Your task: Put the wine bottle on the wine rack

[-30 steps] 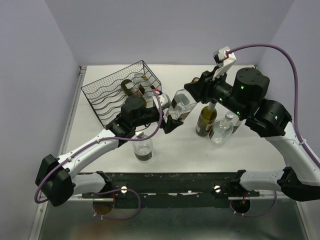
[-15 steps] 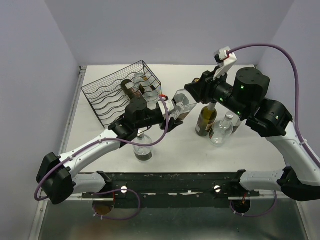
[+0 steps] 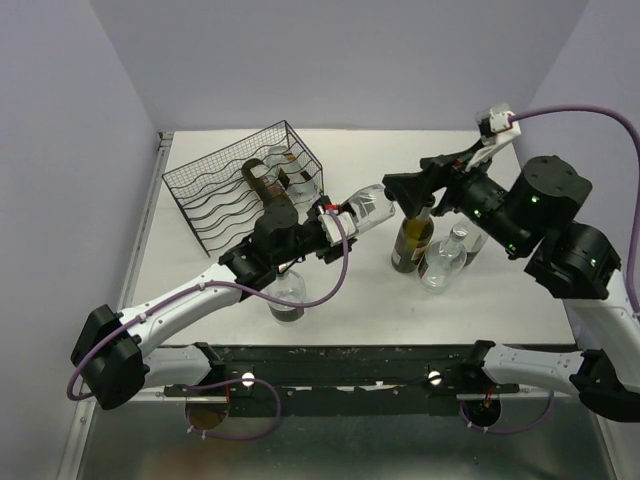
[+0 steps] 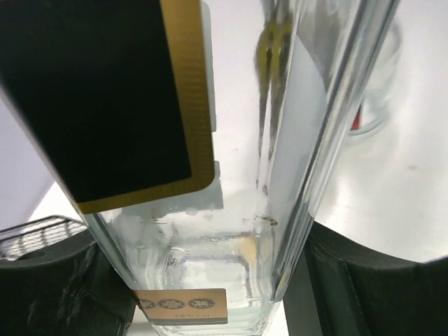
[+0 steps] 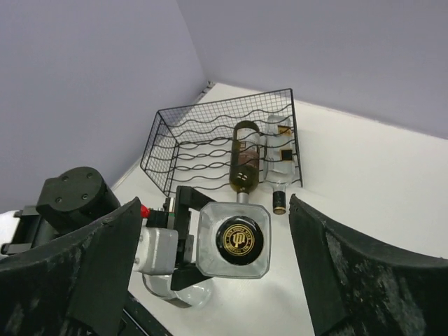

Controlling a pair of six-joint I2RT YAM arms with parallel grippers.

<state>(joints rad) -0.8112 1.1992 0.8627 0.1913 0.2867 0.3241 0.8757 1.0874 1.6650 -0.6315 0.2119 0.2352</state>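
The wine bottle [image 3: 366,209], clear square glass with a black and gold cap [image 5: 242,239], lies level above the table. My left gripper [image 3: 333,224] is shut on its base end. In the left wrist view the bottle [image 4: 231,210] fills the gap between the black fingers [image 4: 49,287]. My right gripper [image 3: 402,190] stands open just right of the cap and apart from it. Its wide fingers [image 5: 105,266] frame the bottle without touching. The black wire wine rack [image 3: 215,190] stands at the back left, behind the left arm, and the right wrist view also has the rack [image 5: 203,133].
Two bottles lie in the rack, a dark bottle [image 3: 258,178] and a clear bottle [image 3: 285,160]. A dark green bottle [image 3: 412,240] and a clear bottle [image 3: 442,262] stand upright under the right arm. Another clear bottle [image 3: 286,298] stands under the left forearm.
The left gripper closed on the wine bottle's base. The right gripper opened, let go of the cap end and drew back to the right.
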